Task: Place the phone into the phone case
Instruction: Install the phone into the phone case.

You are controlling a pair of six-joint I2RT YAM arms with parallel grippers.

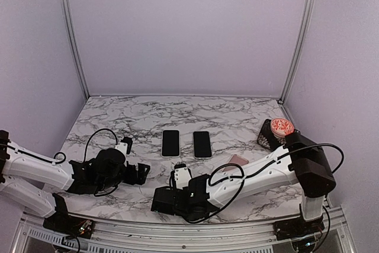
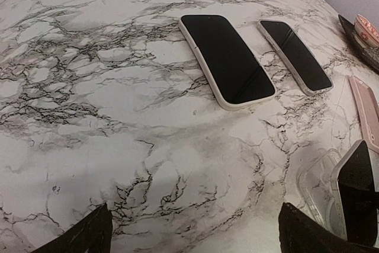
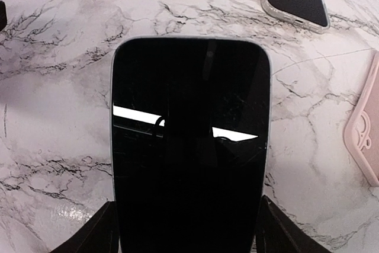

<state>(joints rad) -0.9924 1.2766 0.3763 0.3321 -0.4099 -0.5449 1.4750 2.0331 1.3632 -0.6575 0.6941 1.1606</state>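
Right jaws clamped on phone, clear case beneath, left jaws wide

Right wrist: phone fills the middle of the frame, its near end cut off at the bottom edge, table under it hidden. Right edge clips the pink case (left wrist view too). There the clear case sits partly behind the phone.

Glossy black phone, smooth marble-look table
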